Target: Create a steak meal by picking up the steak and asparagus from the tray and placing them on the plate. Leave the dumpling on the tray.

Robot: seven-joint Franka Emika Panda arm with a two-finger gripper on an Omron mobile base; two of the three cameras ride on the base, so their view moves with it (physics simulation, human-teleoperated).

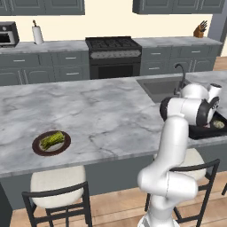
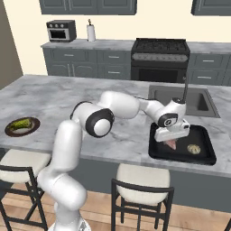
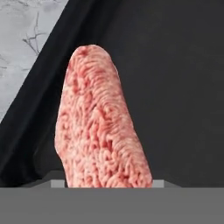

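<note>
The claw (image 2: 170,142) is down in the tray (image 2: 203,158), right over the steak (image 2: 171,144); whether its jaws are clamped on the meat I cannot tell. Far left, near the counter's (image 2: 113,135) front edge, the plate (image 2: 9,131) carries the asparagus (image 2: 20,124). A wide stretch of bare marble lies between plate and tray. Right of the steak sits the dumpling (image 2: 194,148), apart from it. The sink (image 2: 200,103) lies behind the tray.

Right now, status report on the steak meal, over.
Gripper down in the black rectangular tray, over the pink raw steak; grip unconfirmed. Green asparagus bundle already on the brown-rimmed round plate. Pale dumpling on tray. Nothing in the way.
</note>
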